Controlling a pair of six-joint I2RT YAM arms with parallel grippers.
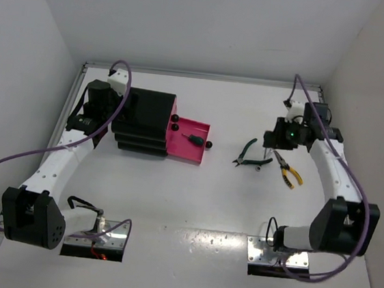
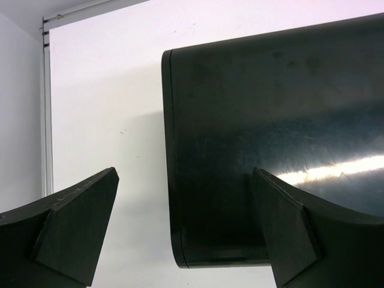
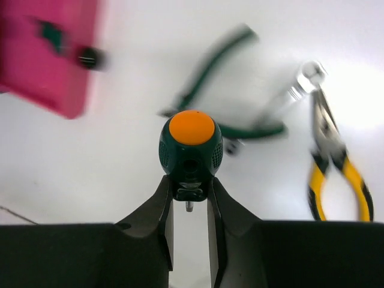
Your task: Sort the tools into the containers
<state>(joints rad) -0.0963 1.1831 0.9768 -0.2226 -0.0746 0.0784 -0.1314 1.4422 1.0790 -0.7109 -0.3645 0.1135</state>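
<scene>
Right pincer (image 3: pixel 190 185) hovers over the table (image 3: pixel 120 180), clamping an orange-capped screwdriver (image 3: pixel 191 147).

The left arm (image 1: pixel 56 164) and the right arm (image 1: pixel 340 175) were built alike, white moulded links joined by black boxy joints; a purple cable (image 1: pixel 12 157) looped loosely along the left one; a second purple cable (image 1: pixel 306 93) ran along the right; each base ended at a bare metal plate (image 1: pixel 266 251); a green light (image 1: pixel 292 134) glowed at the right wrist; the left fingers (image 2: pixel 72 231) were matt black wedges; the right fingers (image 3: pixel 153 219) were black, smooth and tapering.
</scene>
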